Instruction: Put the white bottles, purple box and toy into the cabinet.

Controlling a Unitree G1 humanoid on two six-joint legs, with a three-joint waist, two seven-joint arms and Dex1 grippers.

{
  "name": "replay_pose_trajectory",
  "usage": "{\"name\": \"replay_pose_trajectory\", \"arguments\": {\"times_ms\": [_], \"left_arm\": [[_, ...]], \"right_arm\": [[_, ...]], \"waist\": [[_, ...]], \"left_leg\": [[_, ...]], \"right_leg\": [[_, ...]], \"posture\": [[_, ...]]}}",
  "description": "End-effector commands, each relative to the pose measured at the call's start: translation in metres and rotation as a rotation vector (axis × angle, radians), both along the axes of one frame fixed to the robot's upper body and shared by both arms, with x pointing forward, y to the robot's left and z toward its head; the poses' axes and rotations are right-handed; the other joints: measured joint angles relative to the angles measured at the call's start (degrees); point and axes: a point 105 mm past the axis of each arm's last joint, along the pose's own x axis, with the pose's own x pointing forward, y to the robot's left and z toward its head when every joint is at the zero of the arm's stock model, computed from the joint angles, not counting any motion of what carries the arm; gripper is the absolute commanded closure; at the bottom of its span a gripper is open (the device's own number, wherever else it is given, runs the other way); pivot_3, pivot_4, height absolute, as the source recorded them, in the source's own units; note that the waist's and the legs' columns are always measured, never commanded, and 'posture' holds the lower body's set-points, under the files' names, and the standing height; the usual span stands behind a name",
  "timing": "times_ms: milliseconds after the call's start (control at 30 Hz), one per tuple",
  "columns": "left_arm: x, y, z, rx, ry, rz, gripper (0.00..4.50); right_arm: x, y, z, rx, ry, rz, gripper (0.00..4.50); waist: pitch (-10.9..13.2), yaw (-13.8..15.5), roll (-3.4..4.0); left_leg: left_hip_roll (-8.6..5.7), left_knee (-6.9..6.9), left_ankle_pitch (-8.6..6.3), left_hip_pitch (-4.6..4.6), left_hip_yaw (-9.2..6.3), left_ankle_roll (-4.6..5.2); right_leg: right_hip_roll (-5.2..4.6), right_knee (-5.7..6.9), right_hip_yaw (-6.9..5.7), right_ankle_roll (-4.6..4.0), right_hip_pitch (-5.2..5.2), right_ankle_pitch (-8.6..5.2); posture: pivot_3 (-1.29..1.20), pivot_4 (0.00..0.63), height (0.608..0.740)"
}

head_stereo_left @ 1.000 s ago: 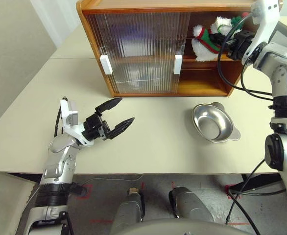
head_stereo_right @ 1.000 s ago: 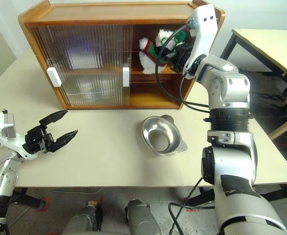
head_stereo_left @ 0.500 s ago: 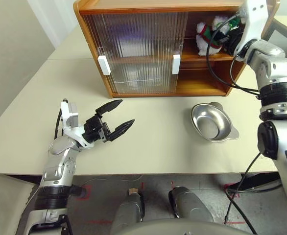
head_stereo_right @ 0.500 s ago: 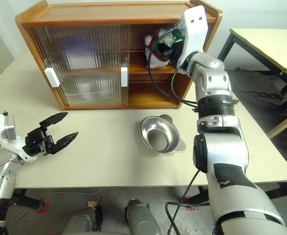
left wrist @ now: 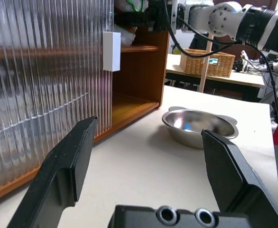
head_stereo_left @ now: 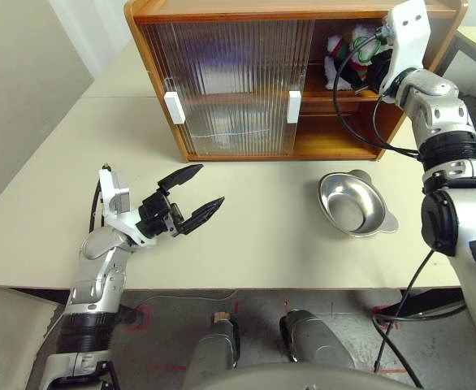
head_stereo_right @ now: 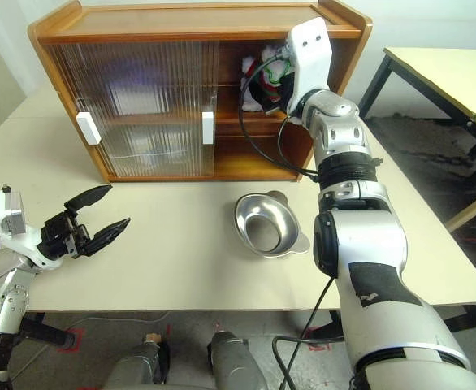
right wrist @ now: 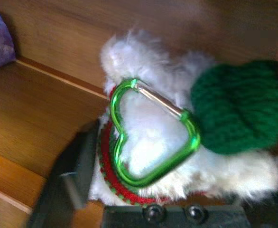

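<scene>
Deeper inside the wooden cabinet [head_stereo_left: 246, 10] than before, the fluffy white toy [right wrist: 158, 156] wore a knitted green hat; both grippers, right [head_stereo_left: 366, 67] and left [head_stereo_left: 196, 195], gaped open.

silver arms, black hands, black cables

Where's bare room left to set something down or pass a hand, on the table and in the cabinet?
The table is bare between the left gripper and the steel bowl, and in front of the sliding doors. The cabinet's lower bay right of the doors looks bare. The upper shelf there is crowded: the toy and the right gripper.
</scene>
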Motion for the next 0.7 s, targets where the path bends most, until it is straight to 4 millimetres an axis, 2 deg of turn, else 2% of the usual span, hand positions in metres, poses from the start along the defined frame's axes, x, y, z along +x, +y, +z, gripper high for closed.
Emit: {"name": "replay_pose_trajectory", "arguments": {"times_ms": [33, 200, 500, 567, 633, 700], "left_arm": [[0.001, -0.003, 0.001, 0.002, 0.006, -0.01, 0.0], [0.003, -0.003, 0.003, 0.003, 0.004, -0.012, 0.0], [0.003, -0.006, 0.004, -0.001, 0.002, -0.02, 0.0], [0.003, -0.006, 0.004, -0.003, 0.003, -0.02, 0.0], [0.002, -0.006, 0.004, -0.005, 0.004, -0.019, 0.0], [0.002, -0.006, 0.004, -0.006, 0.005, -0.017, 0.0]], "right_arm": [[0.001, 0.003, 0.004, -0.014, -0.016, 0.0, 0.05], [0.001, 0.0, 0.008, -0.01, -0.035, -0.013, 0.05], [0.005, -0.021, 0.027, 0.079, -0.096, -0.161, 0.05], [0.006, -0.022, 0.028, 0.083, -0.094, -0.17, 0.41], [0.006, -0.023, 0.027, 0.079, -0.091, -0.181, 0.98], [0.007, -0.024, 0.026, 0.072, -0.088, -0.192, 0.96]], "waist": [[0.0, 0.0, 0.0], [0.0, 0.0, 0.0], [0.0, -0.1, 0.0], [0.0, -0.1, 0.0], [0.0, -0.1, 0.0], [0.0, -0.1, 0.0]], "left_leg": [[0.0, 0.0, 0.0, 0.0, 0.0, 0.0], [0.01, 0.0, 0.0, 0.0, 0.02, 0.0], [0.03, -0.01, -0.01, -0.01, 0.02, -0.02], [0.03, -0.01, -0.02, -0.01, 0.02, -0.03], [0.03, -0.02, -0.03, -0.01, 0.02, -0.04], [0.03, -0.02, -0.03, -0.01, 0.03, -0.04]], "right_leg": [[0.0, 0.0, 0.0, 0.0, 0.0, 0.0], [0.0, 0.0, 0.0, -0.01, 0.0, 0.01], [0.0, 0.0, 0.0, -0.02, -0.01, 0.0], [0.0, 0.0, 0.0, -0.02, -0.01, 0.0], [0.0, -0.01, 0.0, -0.02, -0.01, 0.0], [0.0, -0.01, 0.0, -0.02, -0.01, 0.0]], "posture": [[-0.21, 0.065, 0.74], [-0.22, 0.063, 0.74], [-0.22, 0.065, 0.74], [-0.22, 0.066, 0.74], [-0.21, 0.066, 0.74], [-0.21, 0.067, 0.74]]}}
